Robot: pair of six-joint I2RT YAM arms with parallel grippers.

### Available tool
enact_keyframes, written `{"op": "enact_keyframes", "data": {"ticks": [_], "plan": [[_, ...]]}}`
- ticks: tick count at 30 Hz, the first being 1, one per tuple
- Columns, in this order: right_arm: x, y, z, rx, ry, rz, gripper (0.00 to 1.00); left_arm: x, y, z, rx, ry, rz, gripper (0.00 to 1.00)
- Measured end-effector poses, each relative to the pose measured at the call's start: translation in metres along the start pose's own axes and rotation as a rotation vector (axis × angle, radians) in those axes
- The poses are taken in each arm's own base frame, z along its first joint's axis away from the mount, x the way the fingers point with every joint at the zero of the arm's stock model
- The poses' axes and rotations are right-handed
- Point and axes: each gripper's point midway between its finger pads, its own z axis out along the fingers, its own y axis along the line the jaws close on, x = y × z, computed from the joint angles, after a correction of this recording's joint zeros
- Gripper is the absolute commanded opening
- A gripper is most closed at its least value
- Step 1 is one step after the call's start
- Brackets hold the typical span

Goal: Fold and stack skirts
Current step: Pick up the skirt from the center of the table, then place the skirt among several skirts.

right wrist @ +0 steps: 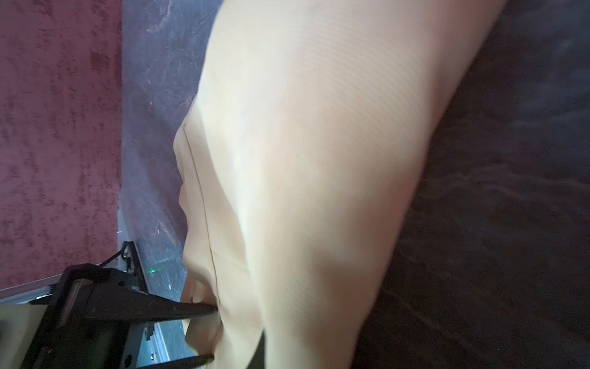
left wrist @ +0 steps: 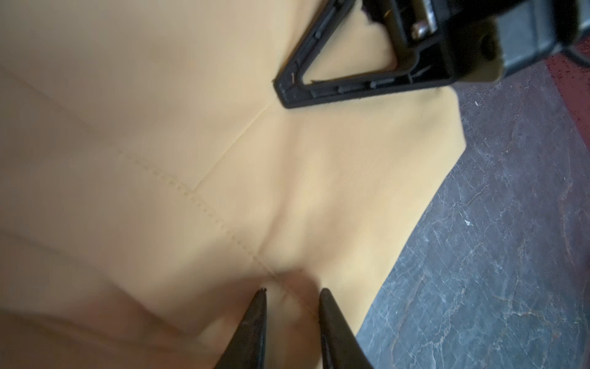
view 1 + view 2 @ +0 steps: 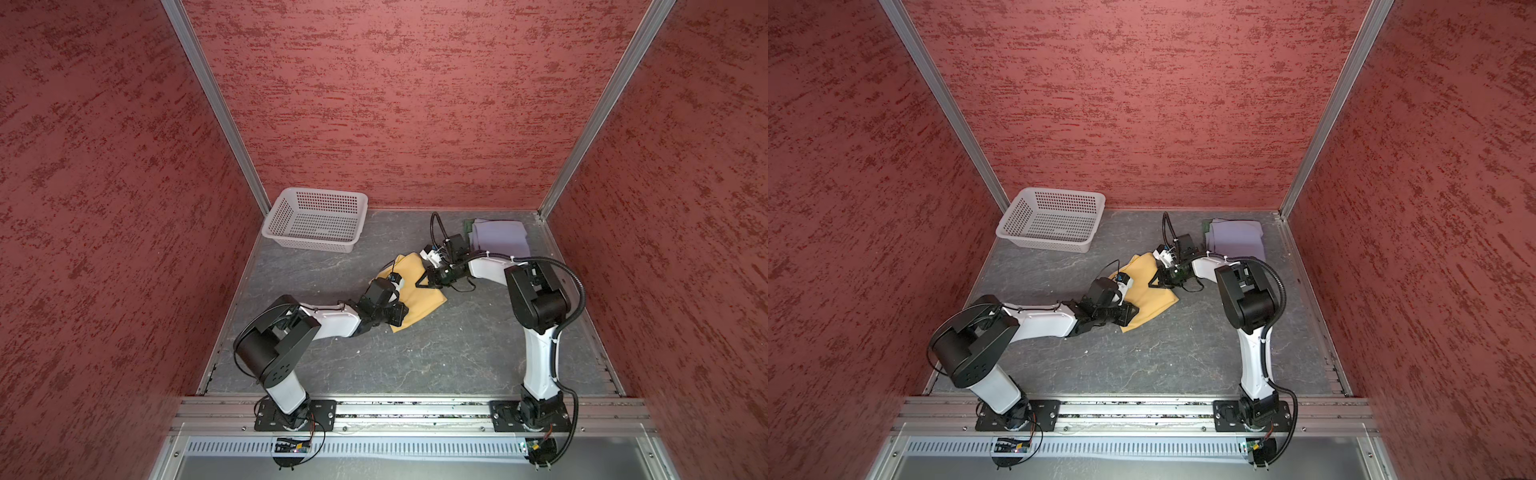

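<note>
Centrally, a mustard yellow cloth skirt (image 3: 424,304) is pinched by the right gripper (image 2: 283,91), jaws closed. Over it is the left gripper (image 2: 293,295), not holding it, jaws narrow.

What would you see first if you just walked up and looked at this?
The bright yellow skirt in the middle of the grey table, with the right gripper nipping it and the left gripper part open over it. Next come the speckled red walls all around, and the white basket sitting empty in the far left corner.
</note>
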Motion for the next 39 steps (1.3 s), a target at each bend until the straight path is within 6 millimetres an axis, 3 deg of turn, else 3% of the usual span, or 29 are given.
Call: {"op": "enact_keyframes", "data": {"ticks": [6, 11, 19, 26, 39], "plan": [[-0.049, 0.002, -0.047, 0.192, -0.099, -0.128, 0.0, -0.018, 0.02, -0.031, -0.038, -0.056, -0.043, 0.31], [-0.083, -0.016, -0.092, 0.357, -0.16, -0.201, 0.0, -0.029, 0.032, -0.048, -0.073, -0.098, -0.055, 0.31], [-0.112, -0.055, -0.153, 0.552, -0.181, -0.22, 0.0, -0.02, 0.037, -0.047, -0.091, -0.066, -0.062, 0.3], [-0.121, -0.085, -0.178, 0.609, -0.174, -0.175, 0.0, -0.012, 0.041, -0.042, -0.103, -0.034, -0.068, 0.3], [-0.146, -0.097, -0.234, 0.655, -0.272, -0.11, 0.0, -0.004, 0.044, -0.036, -0.115, 0.001, -0.073, 0.29]]}}
